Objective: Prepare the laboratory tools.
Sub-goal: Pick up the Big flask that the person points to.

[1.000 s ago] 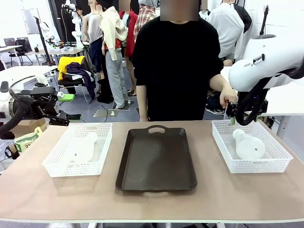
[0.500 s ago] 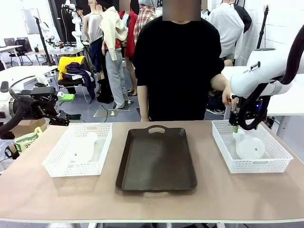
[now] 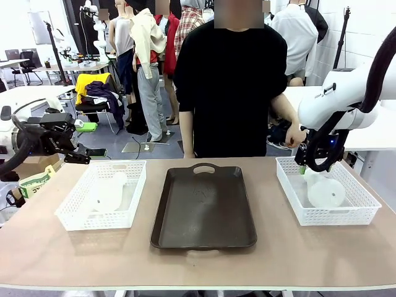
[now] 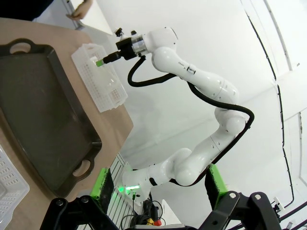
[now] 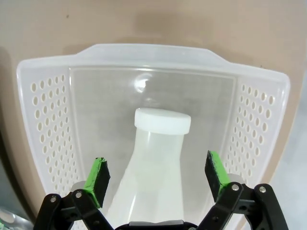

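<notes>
Two translucent whitish flasks lie on their sides, one in each white basket: the left flask (image 3: 109,190) and the right flask (image 3: 326,190). My right gripper (image 3: 303,166) hangs at the far left corner of the right basket, down at that flask's neck. In the right wrist view the flask (image 5: 158,143) points its capped neck away, and my open right gripper (image 5: 156,173) straddles its neck with the green pads (image 5: 99,173) clear of it. My left gripper (image 3: 94,152) hovers open beyond the left basket's far corner, its fingers (image 4: 103,184) holding nothing.
A dark brown tray (image 3: 204,210) lies between the left basket (image 3: 73,213) and the right basket (image 3: 346,216). A person stands at the far side, one hand (image 3: 294,135) close above my right gripper. The table's near strip is bare wood.
My right gripper has come down and slightly left into the right basket, over the flask's neck. The left arm and both flasks have stayed put.
</notes>
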`<state>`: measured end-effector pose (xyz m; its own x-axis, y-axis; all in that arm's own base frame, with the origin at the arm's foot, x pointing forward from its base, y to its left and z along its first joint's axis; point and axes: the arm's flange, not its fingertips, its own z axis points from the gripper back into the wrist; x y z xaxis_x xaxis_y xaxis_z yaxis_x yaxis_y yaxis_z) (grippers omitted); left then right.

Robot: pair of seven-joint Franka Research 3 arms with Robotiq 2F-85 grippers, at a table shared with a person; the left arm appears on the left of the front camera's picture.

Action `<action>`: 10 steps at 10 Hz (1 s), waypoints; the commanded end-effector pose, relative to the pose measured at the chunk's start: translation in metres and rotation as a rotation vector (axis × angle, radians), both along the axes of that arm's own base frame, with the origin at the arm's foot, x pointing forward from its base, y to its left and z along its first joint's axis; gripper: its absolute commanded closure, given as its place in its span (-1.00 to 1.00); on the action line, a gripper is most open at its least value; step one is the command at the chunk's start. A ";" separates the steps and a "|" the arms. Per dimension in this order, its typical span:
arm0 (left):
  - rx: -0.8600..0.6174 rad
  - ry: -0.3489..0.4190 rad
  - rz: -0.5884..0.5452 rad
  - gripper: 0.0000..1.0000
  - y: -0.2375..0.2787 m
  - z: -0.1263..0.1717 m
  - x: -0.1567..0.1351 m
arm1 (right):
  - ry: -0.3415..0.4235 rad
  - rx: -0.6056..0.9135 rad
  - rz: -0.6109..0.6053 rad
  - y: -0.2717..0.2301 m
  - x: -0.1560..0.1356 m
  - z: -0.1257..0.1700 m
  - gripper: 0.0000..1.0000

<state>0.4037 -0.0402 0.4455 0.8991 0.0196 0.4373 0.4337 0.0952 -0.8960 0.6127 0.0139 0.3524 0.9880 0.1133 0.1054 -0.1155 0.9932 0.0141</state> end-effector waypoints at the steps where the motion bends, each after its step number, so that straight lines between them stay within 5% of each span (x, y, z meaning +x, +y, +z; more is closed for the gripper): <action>1: -0.007 -0.004 0.002 -1.00 0.001 0.002 -0.001 | -0.009 0.020 -0.015 0.001 0.000 -0.013 -1.00; 7: -0.007 -0.004 0.002 -1.00 0.001 0.002 -0.001 | -0.029 -0.003 -0.057 0.000 0.003 -0.037 -0.89; 10: -0.007 -0.004 0.002 -1.00 0.001 0.002 -0.001 | -0.034 -0.031 -0.073 0.000 0.002 -0.038 0.17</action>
